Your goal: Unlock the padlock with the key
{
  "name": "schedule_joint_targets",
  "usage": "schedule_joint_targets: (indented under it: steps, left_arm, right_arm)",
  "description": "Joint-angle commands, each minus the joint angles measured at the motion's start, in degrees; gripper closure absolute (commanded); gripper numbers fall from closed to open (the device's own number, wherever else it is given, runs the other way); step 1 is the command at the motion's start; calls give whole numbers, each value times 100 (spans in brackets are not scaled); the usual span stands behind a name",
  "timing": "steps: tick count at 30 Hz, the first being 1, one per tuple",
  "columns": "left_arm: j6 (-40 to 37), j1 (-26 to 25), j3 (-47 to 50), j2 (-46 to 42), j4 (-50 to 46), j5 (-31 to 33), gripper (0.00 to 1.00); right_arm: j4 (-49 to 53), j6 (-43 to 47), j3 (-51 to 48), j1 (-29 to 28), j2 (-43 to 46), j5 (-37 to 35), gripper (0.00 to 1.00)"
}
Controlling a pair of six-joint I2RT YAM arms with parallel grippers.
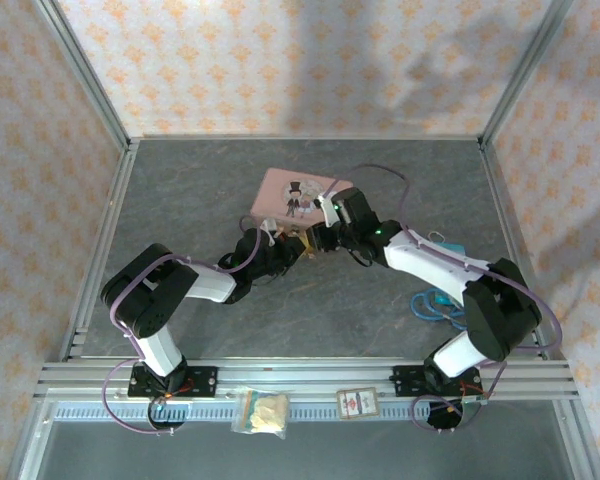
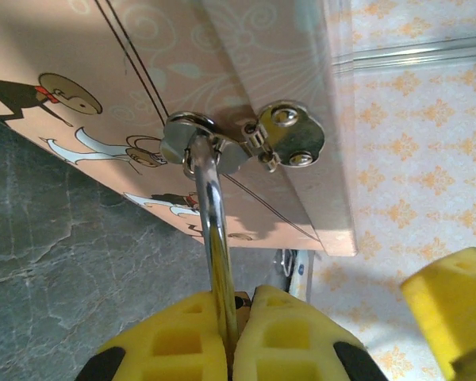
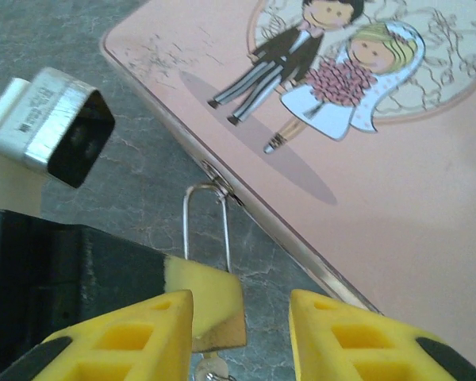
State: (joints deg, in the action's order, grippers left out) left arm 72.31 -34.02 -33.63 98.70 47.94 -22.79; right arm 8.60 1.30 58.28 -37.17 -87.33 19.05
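Brass padlock (image 3: pixel 224 327) hangs at 6 o'clock edge of pink tin (image 1: pixel 292 192), mid surface (image 1: pixel 200 200). Its shackle (image 2: pixel 213 214) is threaded through tin's hasp ring (image 2: pixel 182 139). Left claw (image 2: pixel 239 308) clenched on padlock shackle, arm in from 8 o'clock. Right claw (image 3: pixel 239 308) released, fingers straddling padlock (contact unclear), arm in from 4 o'clock. Small silvery bit under padlock, too cropped to identify.

The right gripper (image 3: pixel 239 317) is holding its yellow fingers (image 3: pixel 135 337) apart on either side of the padlock (image 3: pixel 219 324). Its thin shackle (image 3: pixel 226 230) is hanging through the hasp (image 3: pixel 218 176) on the edge of the pink tin (image 3: pixel 397 206), which is lying on the grey table (image 3: pixel 143 182).
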Motion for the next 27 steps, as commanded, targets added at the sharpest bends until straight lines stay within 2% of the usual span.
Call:
schedule_joint_targets:
  steps: [1,7,14,27]
  left_arm:
    - [-173,8,-145,-203,174,-105,100]
    - [-44,71,-129,-141,340,-121,100]
    - [-16,76,-153,-172,309,-121,100]
    - [159,87,-111,-194,453,-121,100]
  right_arm:
    - [195,193,152,-111,-120,-318,64]
    - [421,73,-48,-236,53,-296,63]
    - [451,58,-124,-523,-175,-423,63]
    - [463,69,-502,-546,-4,-635,61]
